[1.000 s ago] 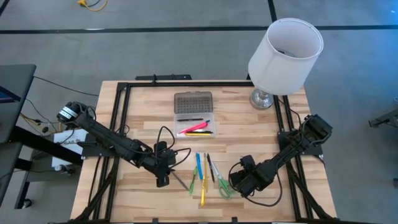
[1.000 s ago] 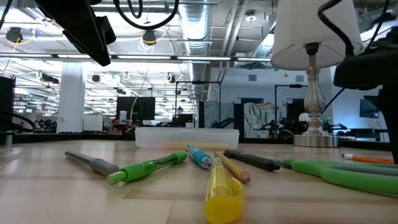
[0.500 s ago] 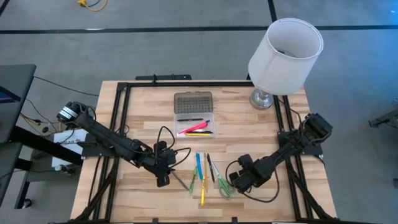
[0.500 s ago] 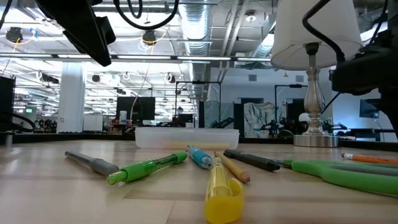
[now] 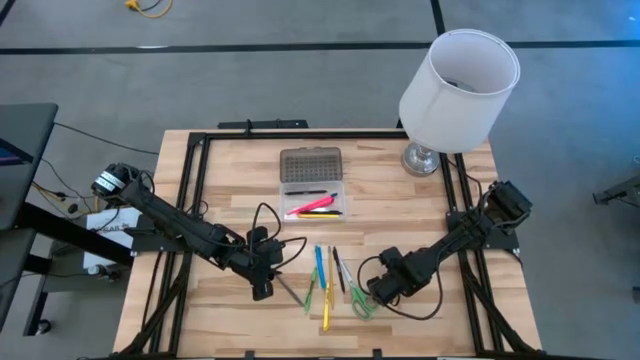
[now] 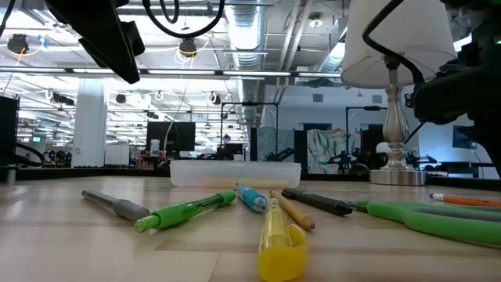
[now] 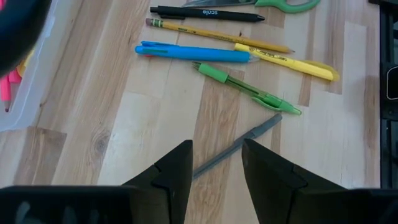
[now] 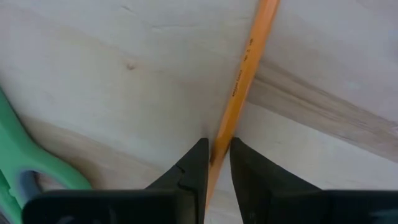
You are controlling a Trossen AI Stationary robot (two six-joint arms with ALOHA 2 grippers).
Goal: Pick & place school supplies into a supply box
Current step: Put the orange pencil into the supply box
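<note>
The supply box (image 5: 312,184) lies open at the table's far middle, with pink, red and black pens in its clear base (image 5: 314,203). Loose on the wood lie a blue pen (image 7: 193,53), a green pen (image 7: 245,87), a yellow marker (image 7: 289,62), a black pen (image 7: 205,12), a pencil (image 7: 217,34), a grey pen (image 7: 236,146) and green scissors (image 5: 358,300). My left gripper (image 7: 216,168) hangs open above the grey pen. My right gripper (image 8: 219,163), right of the scissors (image 8: 25,168), points down, shut on an orange pencil (image 8: 244,74). My right gripper pinches the orange pencil's shaft (image 8: 222,140) between its two fingers, one on each long side. The fingers come from above, pointing down. The pencil lies flat on the wood (image 6: 466,200), running out from between the fingers.
A white lamp (image 5: 458,85) stands at the table's far right corner. Black frame rails (image 5: 195,190) run along the table's sides. Bare wood (image 5: 230,180) lies left of the box, and cables loop near both grippers.
My right gripper has rolled and tipped a little at its wrist over the orange pencil, next to the scissors. The pens, the scissors and the box lie as before.
</note>
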